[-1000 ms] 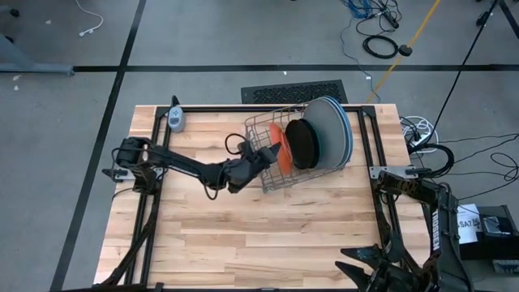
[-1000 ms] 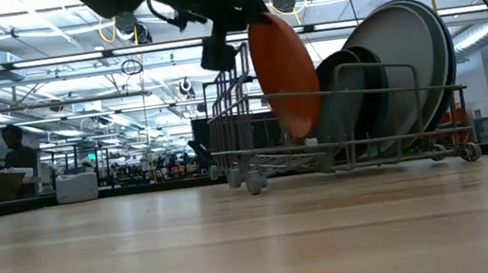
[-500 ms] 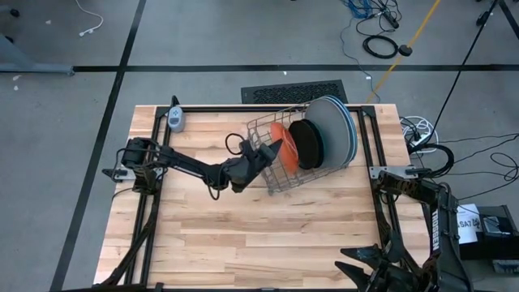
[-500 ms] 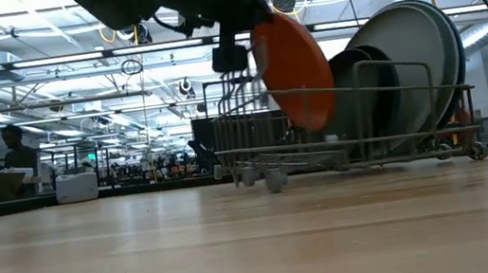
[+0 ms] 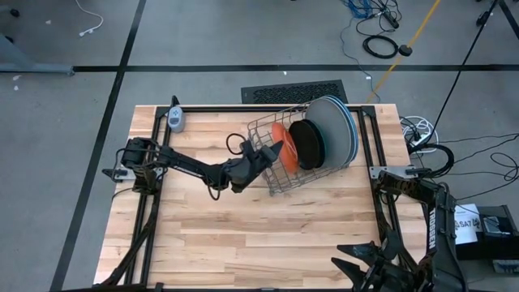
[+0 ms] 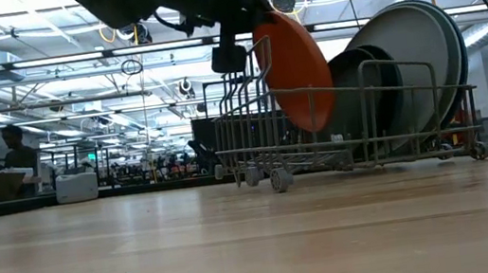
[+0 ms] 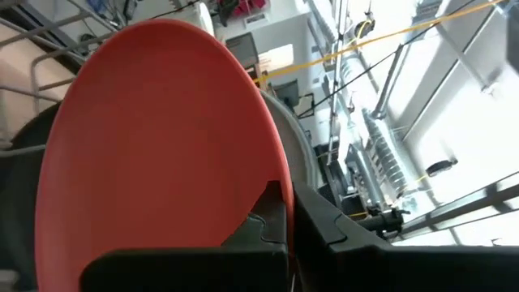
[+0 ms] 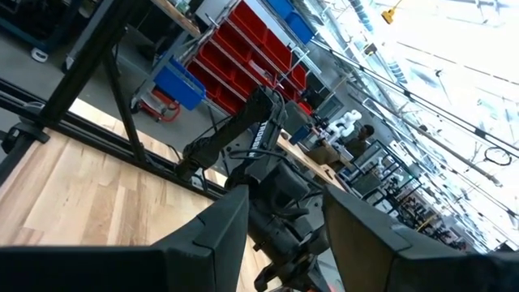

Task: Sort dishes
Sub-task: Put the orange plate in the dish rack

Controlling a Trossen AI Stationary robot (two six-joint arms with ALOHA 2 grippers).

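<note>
An orange plate (image 5: 279,141) stands on edge in the grey wire dish rack (image 5: 280,175) at the far middle of the table. It is the leftmost of the row. To its right stand a black plate (image 5: 307,144) and large pale blue plates (image 5: 340,130), all leaning in the rack. My left gripper (image 5: 270,153) reaches in from the table's left and is shut on the orange plate (image 6: 296,62). My right gripper (image 8: 280,243) is open and empty, parked off the table's near right corner. My left gripper pinches the orange plate's rim (image 7: 261,188) on its upper left side, one finger on each face. The fingers come from the table's left, about level. The plate stands on edge, tilted toward the other plates, its lower part (image 6: 310,116) behind the rack's wires.
A small grey device (image 5: 176,118) lies at the table's far left. Bare wood (image 5: 243,235) fills the near half of the table. The rack stands on small wheels (image 6: 279,181).
My left gripper has gone a little toward the table's right edge with the orange plate, which has tipped closer to the black plate. The rack has been pushed along, turning slightly and sliding toward the right.
</note>
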